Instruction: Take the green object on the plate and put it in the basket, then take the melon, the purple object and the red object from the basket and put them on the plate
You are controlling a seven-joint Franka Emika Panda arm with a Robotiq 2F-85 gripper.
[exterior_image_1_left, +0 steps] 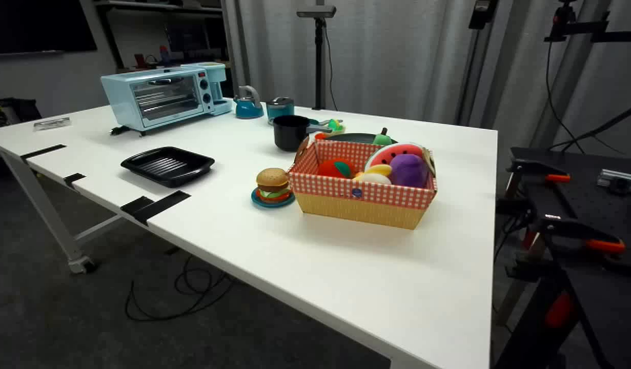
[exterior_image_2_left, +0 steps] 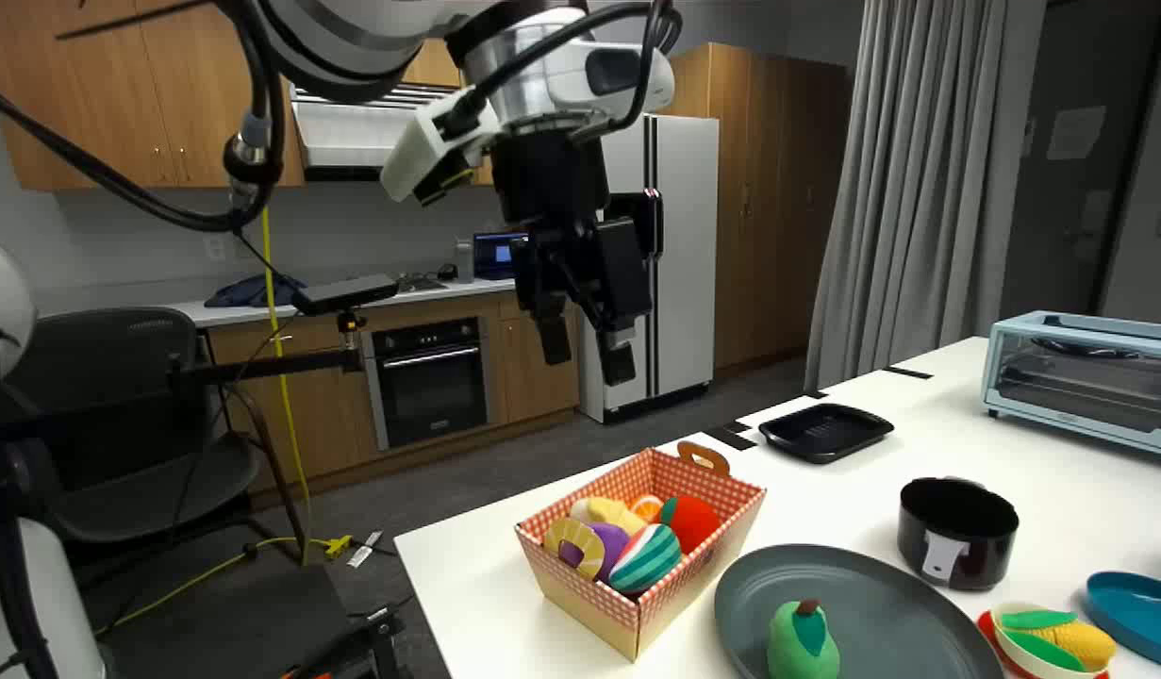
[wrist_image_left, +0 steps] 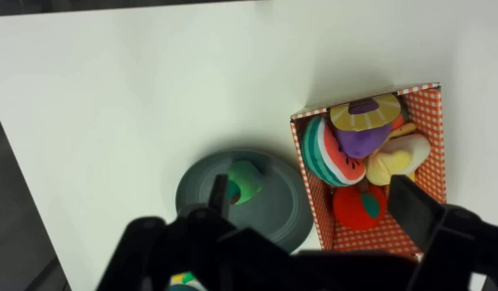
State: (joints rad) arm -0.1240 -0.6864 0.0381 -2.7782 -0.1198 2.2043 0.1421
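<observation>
The green object (exterior_image_2_left: pixel 803 649), a pear-shaped toy with a brown stem, rests on the dark grey plate (exterior_image_2_left: pixel 887 604); the left finger partly covers it in the wrist view (wrist_image_left: pixel 245 178). The tan basket (exterior_image_1_left: pixel 361 207) with checked lining stands beside the plate. In it lie the watermelon slice (wrist_image_left: pixel 333 155), the purple object (wrist_image_left: pixel 362 141) and the red object (wrist_image_left: pixel 356 210), a round toy with a green leaf. The basket's handle tab partly covers the purple object. My gripper (exterior_image_2_left: pixel 588 354) is open and empty, high above the table. In the wrist view its fingers (wrist_image_left: pixel 309 188) span plate and basket.
Yellow and white toys (wrist_image_left: pixel 398 159) share the basket. A black pot (exterior_image_2_left: pixel 957 533), a bowl with toy corn (exterior_image_2_left: pixel 1052 641) and a blue plate (exterior_image_2_left: pixel 1141 608) stand near the grey plate. A toy burger (exterior_image_1_left: pixel 272 185), black tray (exterior_image_1_left: pixel 167 166) and toaster oven (exterior_image_1_left: pixel 161 97) are also on the table.
</observation>
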